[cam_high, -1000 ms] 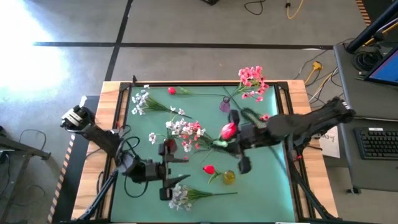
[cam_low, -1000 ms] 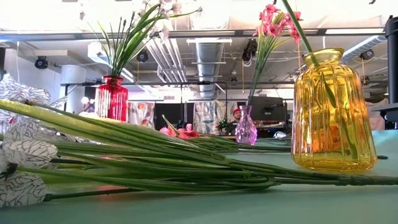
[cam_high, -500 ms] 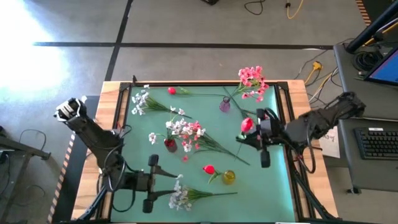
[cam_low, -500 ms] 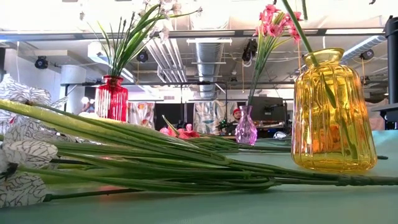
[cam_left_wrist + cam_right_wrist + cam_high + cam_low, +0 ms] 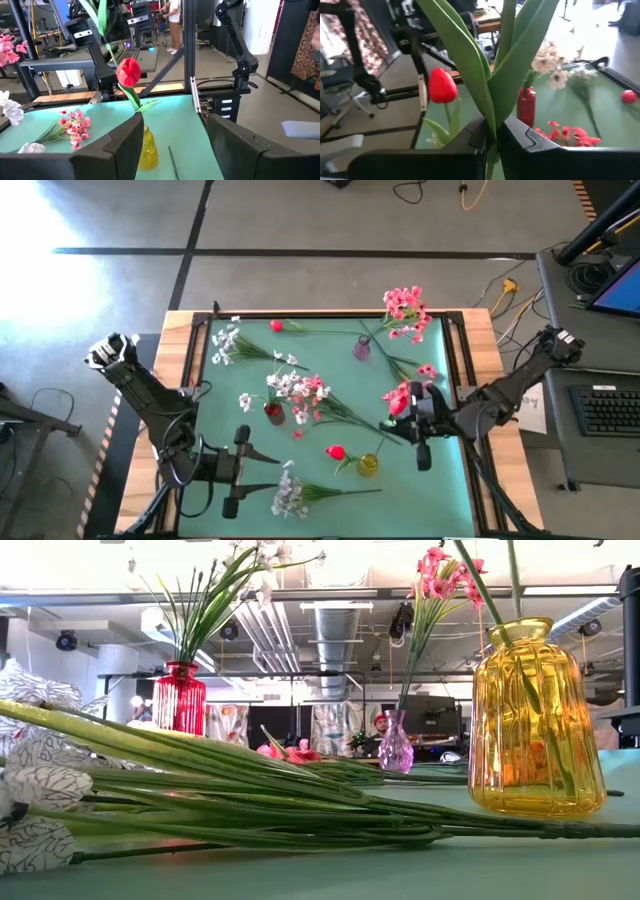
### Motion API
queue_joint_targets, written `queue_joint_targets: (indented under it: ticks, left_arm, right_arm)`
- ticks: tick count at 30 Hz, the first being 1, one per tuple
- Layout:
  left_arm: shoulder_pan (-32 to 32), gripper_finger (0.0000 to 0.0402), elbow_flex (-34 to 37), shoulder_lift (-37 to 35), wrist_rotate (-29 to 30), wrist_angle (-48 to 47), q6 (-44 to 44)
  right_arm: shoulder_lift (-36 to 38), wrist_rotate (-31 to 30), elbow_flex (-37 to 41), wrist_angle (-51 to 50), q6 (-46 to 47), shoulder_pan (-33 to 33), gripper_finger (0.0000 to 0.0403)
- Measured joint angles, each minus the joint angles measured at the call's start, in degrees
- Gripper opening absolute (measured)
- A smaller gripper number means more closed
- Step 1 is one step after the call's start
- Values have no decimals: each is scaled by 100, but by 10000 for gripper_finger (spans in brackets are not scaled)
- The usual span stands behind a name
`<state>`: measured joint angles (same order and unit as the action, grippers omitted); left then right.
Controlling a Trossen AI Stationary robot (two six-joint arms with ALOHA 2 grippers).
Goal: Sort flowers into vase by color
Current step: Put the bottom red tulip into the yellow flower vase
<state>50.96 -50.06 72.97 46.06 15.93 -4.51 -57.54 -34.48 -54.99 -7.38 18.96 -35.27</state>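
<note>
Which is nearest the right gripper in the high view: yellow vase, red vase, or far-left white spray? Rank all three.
From the right gripper:
1. Yellow vase, near-edge side.
2. Red vase, mid-table.
3. White spray, far left corner.

Grey concrete floor (image 5: 300,220) surrounds the wood-edged, green-surfaced tabletop (image 5: 445,480), crossed by dark seam lines, with bright light falling at one corner. A desk with keyboard (image 5: 607,408) stands alongside; loose cables (image 5: 440,190) lie on the floor. Exposed ceiling ducts (image 5: 335,635) run overhead.
</note>
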Motion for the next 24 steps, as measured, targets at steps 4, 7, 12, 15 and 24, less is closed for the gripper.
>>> queue_joint_targets:
  ticks: [4,7,12,15,24]
  left_arm:
    - [0,204,4,0,0,-56,4]
    - [-1,204,4,0,1,-55,-2]
    - [-4,204,4,-2,2,-67,-7]
    - [-4,204,4,0,2,-71,-7]
    - [-4,204,6,-1,3,-144,-10]
  right_arm:
    - [-2,-125,150,43,0,0,22]
    - [-68,-174,176,46,2,0,22]
    - [-277,-160,180,42,-28,0,22]
    - [-401,-158,180,41,-36,-2,24]
    - [-620,-144,180,-30,109,-4,65]
